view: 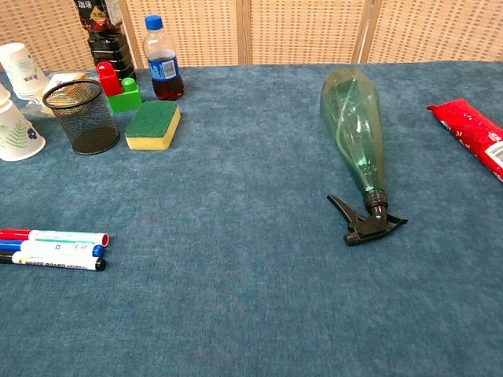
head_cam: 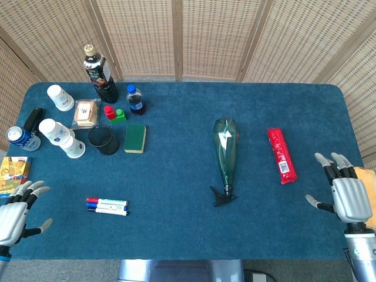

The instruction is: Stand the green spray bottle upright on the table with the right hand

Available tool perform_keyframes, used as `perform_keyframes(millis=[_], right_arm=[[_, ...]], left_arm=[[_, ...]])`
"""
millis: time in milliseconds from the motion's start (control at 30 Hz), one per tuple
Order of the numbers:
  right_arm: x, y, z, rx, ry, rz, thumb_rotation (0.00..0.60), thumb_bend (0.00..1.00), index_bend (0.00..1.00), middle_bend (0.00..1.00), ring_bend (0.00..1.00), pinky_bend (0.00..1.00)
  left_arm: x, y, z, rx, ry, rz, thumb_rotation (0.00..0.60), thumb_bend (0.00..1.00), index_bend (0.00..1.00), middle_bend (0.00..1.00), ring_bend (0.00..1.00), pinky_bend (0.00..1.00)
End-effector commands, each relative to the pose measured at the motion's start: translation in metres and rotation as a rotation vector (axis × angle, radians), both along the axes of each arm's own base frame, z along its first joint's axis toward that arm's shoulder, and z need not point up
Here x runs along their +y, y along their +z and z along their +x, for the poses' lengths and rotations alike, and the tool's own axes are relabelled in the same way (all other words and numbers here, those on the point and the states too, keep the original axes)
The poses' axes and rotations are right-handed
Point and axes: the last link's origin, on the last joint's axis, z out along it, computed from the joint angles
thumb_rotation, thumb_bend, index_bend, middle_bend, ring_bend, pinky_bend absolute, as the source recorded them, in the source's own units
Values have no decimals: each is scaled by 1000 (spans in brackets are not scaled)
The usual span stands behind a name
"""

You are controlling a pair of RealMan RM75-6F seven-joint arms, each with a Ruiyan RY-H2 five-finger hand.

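Note:
The green spray bottle (head_cam: 225, 151) lies on its side on the blue table, its black trigger head (head_cam: 222, 197) toward the front edge and its base toward the back. The chest view shows the same bottle (view: 353, 137) with the nozzle (view: 363, 222) nearest the camera. My right hand (head_cam: 346, 195) hovers at the table's right front corner, fingers spread, holding nothing, well to the right of the bottle. My left hand (head_cam: 14, 215) is at the left front corner, also spread and empty. Neither hand appears in the chest view.
A red packet (head_cam: 281, 155) lies between the bottle and my right hand. Markers (head_cam: 107, 205) lie front left. A mesh cup (head_cam: 104, 140), sponge (head_cam: 135, 138), paper cups (head_cam: 61, 138), can (head_cam: 20, 138), small cola bottle (head_cam: 135, 98) and tall dark bottle (head_cam: 100, 73) crowd the back left.

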Motion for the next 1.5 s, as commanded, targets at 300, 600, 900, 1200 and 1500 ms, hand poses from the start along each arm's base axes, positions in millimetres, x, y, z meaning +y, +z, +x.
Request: perform_keyframes(millis=[300, 600, 900, 1200, 1500], right_arm=[[-51, 0, 8, 49, 187, 32, 600, 149, 94, 227, 61, 133], [-78, -20, 12, 209, 308, 91, 600, 155, 89, 223, 61, 149], [-91, -35, 19, 242, 351, 149, 600, 199, 98, 224, 70, 164], [-95, -48, 27, 281, 405, 189, 600, 260, 123, 234, 87, 183], [-95, -67, 34, 353, 496, 216, 600, 261, 125, 232, 87, 185]], left_arm=[[2, 2, 0, 11, 6, -11, 600, 303, 207, 147, 85, 19], [7, -4, 4, 14, 6, -33, 600, 304, 209, 152, 87, 20], [9, -7, 4, 19, 16, -42, 600, 304, 209, 152, 88, 19], [10, -8, 5, 18, 21, -48, 600, 304, 209, 153, 89, 19], [10, -7, 5, 23, 24, -45, 600, 304, 209, 155, 90, 19]])
